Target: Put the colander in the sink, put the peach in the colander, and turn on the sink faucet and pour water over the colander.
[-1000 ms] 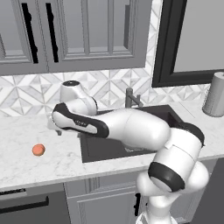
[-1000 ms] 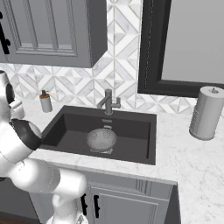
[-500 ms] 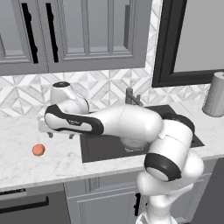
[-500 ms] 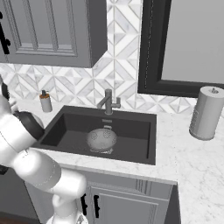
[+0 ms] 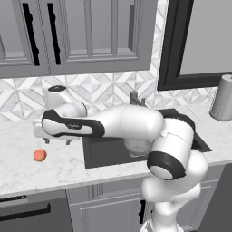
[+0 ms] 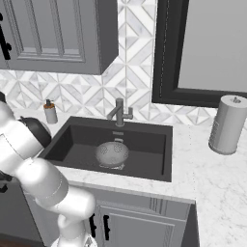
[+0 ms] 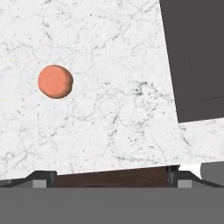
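The orange-pink peach (image 5: 40, 155) lies on the white marble counter left of the sink (image 5: 102, 152). My gripper (image 5: 57, 141) hangs open well above the counter, a little in front of and to the right of the peach, with nothing between its fingers. In the hand view the peach (image 7: 55, 81) sits up and to the left of the open gripper (image 7: 109, 177), and a corner of the dark sink (image 7: 197, 52) lies at the upper right. The grey colander (image 6: 112, 153) stands upright in the sink (image 6: 144, 142), below the faucet (image 6: 119, 112). No water runs.
A soap bottle (image 6: 49, 112) stands on the counter behind the sink's left corner. A paper towel roll (image 6: 226, 124) stands to the right of the sink. Grey cabinets hang above the counter. The counter's front edge (image 5: 41, 183) runs close below the peach.
The arm has swung left from the sink and out over the counter, bringing the open hand closer to the peach. The peach and the colander have not moved.
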